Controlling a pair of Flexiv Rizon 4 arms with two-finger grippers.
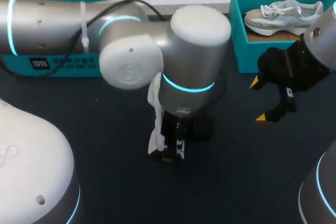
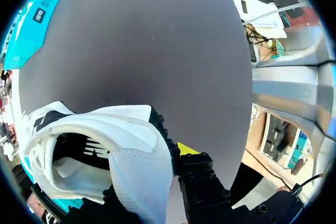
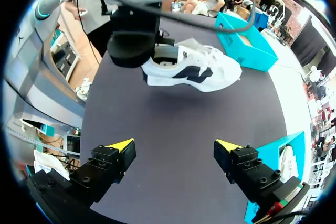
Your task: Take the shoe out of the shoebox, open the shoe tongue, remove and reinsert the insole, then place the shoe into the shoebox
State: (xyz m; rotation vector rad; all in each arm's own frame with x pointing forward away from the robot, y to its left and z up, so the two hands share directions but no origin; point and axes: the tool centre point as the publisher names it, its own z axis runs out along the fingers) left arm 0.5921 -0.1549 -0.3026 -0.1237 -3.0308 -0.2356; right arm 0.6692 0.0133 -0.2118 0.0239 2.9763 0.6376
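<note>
Right wrist view shows the shoe [image 3: 195,70] aloft over the surface [image 3: 184,124], ahead of the wide, empty right hand [image 3: 174,146], its heel collar pinched by the left hand [image 3: 156,55]; light and soft-sided, it likely grips best at the stiffer heel.

At the head view's centre, the left arm [image 1: 194,61] covers most of the white shoe [image 1: 155,124] and the left gripper [image 1: 173,148] fingertips. The shoebox [image 1: 237,35] runs off the upper right edge. The arm hides part of the teal box [image 1: 52,64], upper left.

Head overhead; wrists low, left nearest; all share shoe [image 3: 191,69].
</note>
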